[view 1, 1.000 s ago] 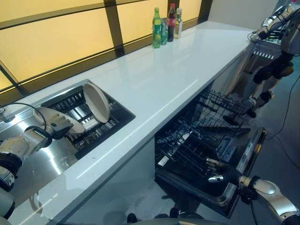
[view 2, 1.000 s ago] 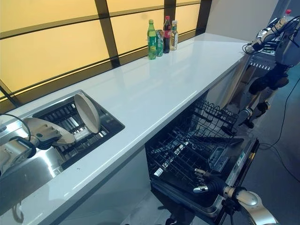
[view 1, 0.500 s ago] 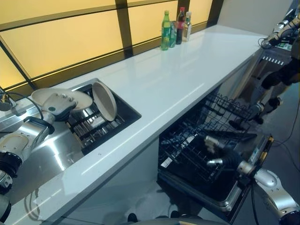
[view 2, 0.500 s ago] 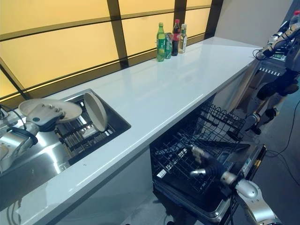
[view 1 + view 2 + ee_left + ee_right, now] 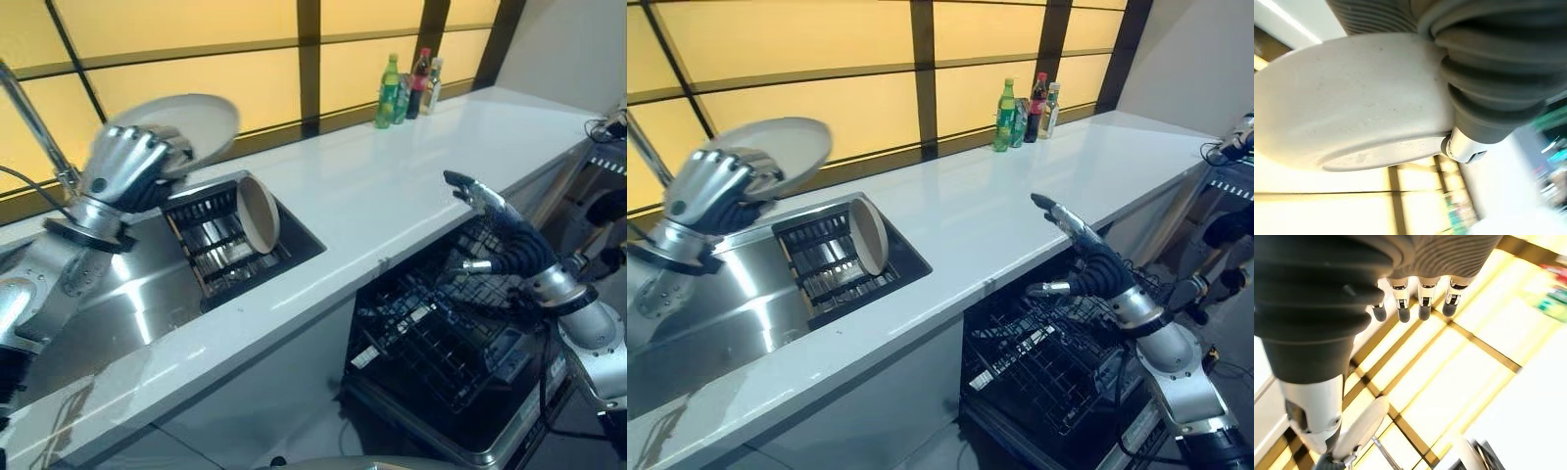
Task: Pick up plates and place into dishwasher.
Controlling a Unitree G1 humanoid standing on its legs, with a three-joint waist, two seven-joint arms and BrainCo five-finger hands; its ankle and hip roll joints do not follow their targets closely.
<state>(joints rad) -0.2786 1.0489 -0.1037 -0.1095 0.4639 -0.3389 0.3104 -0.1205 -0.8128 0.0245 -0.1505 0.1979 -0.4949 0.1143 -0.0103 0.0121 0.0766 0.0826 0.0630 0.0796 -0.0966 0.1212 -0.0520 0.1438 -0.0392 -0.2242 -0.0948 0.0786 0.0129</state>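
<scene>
My left hand [image 5: 125, 168] is raised high above the sink, its fingers curled round a cream plate [image 5: 192, 117] that it holds roughly level. The left wrist view shows that plate's [image 5: 1352, 103] underside close against the hand. A second cream plate [image 5: 260, 212] stands on edge in the dark dish rack [image 5: 211, 250] inside the sink. My right hand [image 5: 498, 227] is open and holds nothing, its fingers [image 5: 1420, 308] straight, up over the pulled-out wire rack [image 5: 441, 328] of the open dishwasher, at about countertop height.
A long white countertop [image 5: 392, 186] runs from the steel sink [image 5: 118, 304] to the far right. Several bottles [image 5: 407, 83] stand at its back by the yellow window. A faucet [image 5: 29, 117] rises at the left, behind the sink.
The camera has shifted. My left hand lifted the plate from beside the sink rack to well above it. My right hand rose from low by the dishwasher's front to above its rack.
</scene>
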